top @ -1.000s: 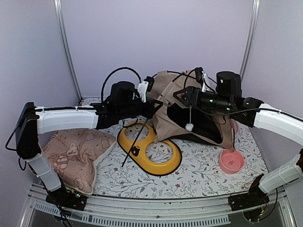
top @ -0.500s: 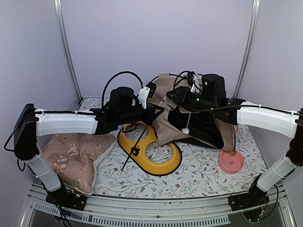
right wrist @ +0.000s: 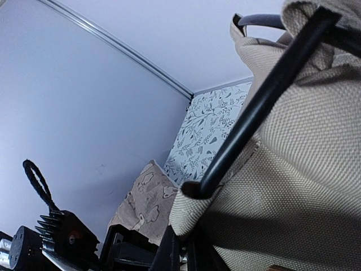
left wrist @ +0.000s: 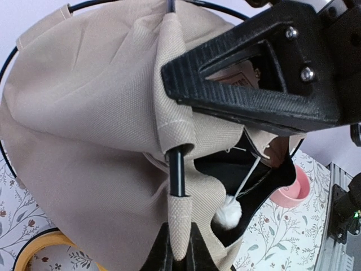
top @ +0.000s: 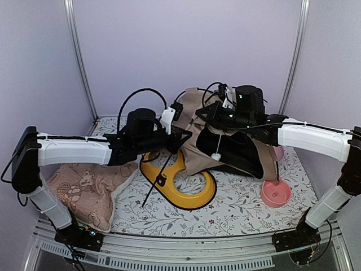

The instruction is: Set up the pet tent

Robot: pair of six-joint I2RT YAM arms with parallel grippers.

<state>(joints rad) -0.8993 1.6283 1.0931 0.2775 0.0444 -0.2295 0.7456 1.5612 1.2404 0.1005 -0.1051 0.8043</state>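
The pet tent (top: 194, 132) is a tan fabric heap with a dark opening, lifted at mid-table. A white pompom (top: 216, 156) dangles in front of the opening. My left gripper (top: 183, 135) is shut on a tan pole pocket (left wrist: 179, 228), and a black pole (left wrist: 176, 169) runs into that pocket. My right gripper (top: 206, 110) is at the tent's top, shut on another fabric pocket corner (right wrist: 189, 212) that holds a black pole (right wrist: 265, 96). In the left wrist view the right gripper's black frame (left wrist: 265, 73) looms just above the fabric. A loose pole end (top: 158, 178) hangs down over the tray.
A yellow double-bowl tray (top: 194, 199) lies under the left gripper. A pink bowl (top: 275, 193) sits at the right front. A patterned cushion (top: 90, 186) lies at the left front. Purple walls close in the back and both sides.
The right gripper swung left onto the tent's top and went from open to shut on the fabric pocket. The tent and pompom shifted left; the left arm crept slightly toward the front.
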